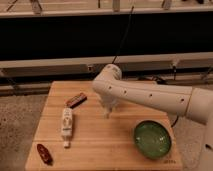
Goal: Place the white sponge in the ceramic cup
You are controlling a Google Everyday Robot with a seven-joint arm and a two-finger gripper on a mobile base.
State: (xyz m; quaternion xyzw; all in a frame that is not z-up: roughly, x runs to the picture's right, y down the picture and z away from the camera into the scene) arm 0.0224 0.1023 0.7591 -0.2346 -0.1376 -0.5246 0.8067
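My gripper (107,110) hangs from the white arm (150,97) over the middle of the wooden table (100,150), pointing down well above the board. The arm reaches in from the right. The white sponge and the ceramic cup do not show; they are either hidden behind the arm or out of view. Nothing can be seen held in the gripper.
A long white remote-like stick (66,123) lies left of the gripper. A small brown bar (76,100) lies at the back left. A dark red object (44,153) sits at the front left corner. A wide green bowl (152,139) stands at the front right.
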